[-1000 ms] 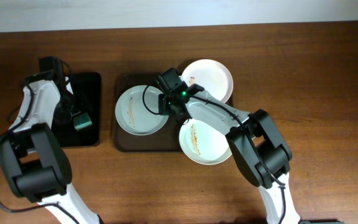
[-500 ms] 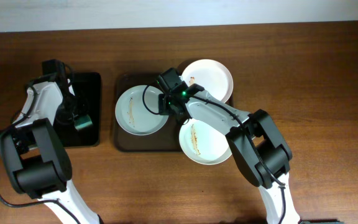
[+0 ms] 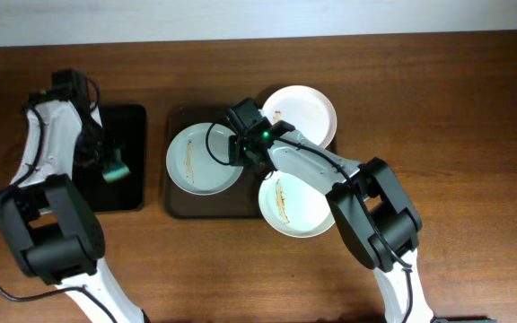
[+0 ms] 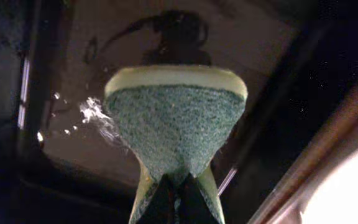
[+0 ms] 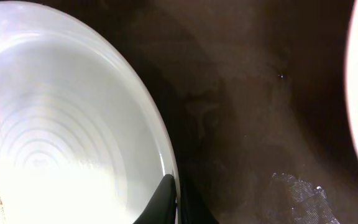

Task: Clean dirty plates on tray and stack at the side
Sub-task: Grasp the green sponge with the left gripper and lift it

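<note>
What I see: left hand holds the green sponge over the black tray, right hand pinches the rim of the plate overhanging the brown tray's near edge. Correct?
No. The overhead view shows the right hand pinching the rim of the left plate on the brown tray, not the near plate overhanging its edge. The left hand holds the green sponge over the black tray.

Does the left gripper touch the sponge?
Touching. The left wrist view shows the sponge pinched across its middle between the jaws of the left gripper.

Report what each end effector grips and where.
Left end effector: green sponge, by its middle. Right end effector: left plate, by its rim.
</note>
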Motion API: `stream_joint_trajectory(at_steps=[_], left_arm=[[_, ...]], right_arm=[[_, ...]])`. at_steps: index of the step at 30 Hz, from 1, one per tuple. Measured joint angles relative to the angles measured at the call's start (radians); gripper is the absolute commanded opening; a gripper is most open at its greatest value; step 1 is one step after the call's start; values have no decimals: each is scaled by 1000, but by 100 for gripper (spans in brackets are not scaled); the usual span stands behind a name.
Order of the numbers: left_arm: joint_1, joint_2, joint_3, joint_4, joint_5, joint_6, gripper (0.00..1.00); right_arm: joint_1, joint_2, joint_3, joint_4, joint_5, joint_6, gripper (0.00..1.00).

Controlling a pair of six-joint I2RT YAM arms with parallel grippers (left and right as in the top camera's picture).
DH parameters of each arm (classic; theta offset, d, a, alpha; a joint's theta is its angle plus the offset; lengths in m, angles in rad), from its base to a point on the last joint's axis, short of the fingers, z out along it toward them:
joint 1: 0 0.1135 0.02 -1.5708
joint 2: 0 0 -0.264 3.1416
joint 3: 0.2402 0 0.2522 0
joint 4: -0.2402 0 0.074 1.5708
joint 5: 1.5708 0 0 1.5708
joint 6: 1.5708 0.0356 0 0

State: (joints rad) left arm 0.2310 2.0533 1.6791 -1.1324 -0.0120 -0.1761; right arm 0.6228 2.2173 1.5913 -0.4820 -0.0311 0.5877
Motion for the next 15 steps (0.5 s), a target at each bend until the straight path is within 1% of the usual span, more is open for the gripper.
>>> stream_joint_trajectory(at_steps=[3,5,9,12,15], left_arm=[[-29,-7,112,-81,44,77,1],[-60,-37,130,-96,125,158,1],[-132,-64,133,-98,187,215,1],[-165,-64,133,-79,258,291,1],[-215,-64,121,13,289,299,1]], right_arm=[[0,0,0,1,0,0,4],[0,0,0,1,0,-1,4],[-19,0,0,0,-49,-1,4],[-36,0,0,-6,-96,-1,4],[-42,1,0,-6,-120,-1,4]])
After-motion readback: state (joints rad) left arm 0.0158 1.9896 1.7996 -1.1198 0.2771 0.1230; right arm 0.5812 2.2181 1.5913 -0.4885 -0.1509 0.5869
